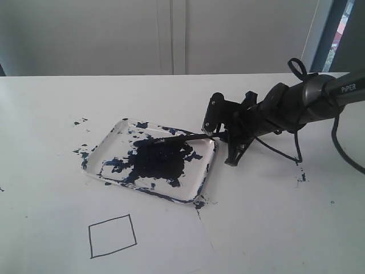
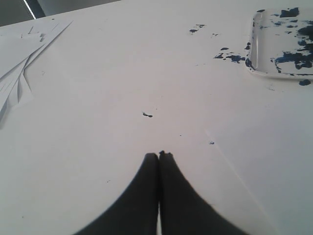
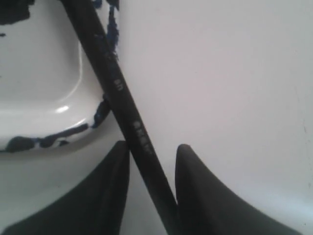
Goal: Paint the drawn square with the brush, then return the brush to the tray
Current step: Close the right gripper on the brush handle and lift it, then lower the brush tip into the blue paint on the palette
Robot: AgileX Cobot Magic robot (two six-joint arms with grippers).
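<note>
Drawn square (image 1: 112, 235) nearest, inside white, unpainted. Beyond it, tray (image 1: 114, 145) with dark blotch. Brush (image 1: 182, 137): tip in blotch, handle across tray's right rim. Right gripper (image 3: 152, 147): jaws apart astride handle, gap on one side, no clamp evident. Step judged: brush pickup. Next: pinch handle, lift clear of rim, carry to square. Left gripper (image 2: 158, 155): jaws together, empty.
</note>
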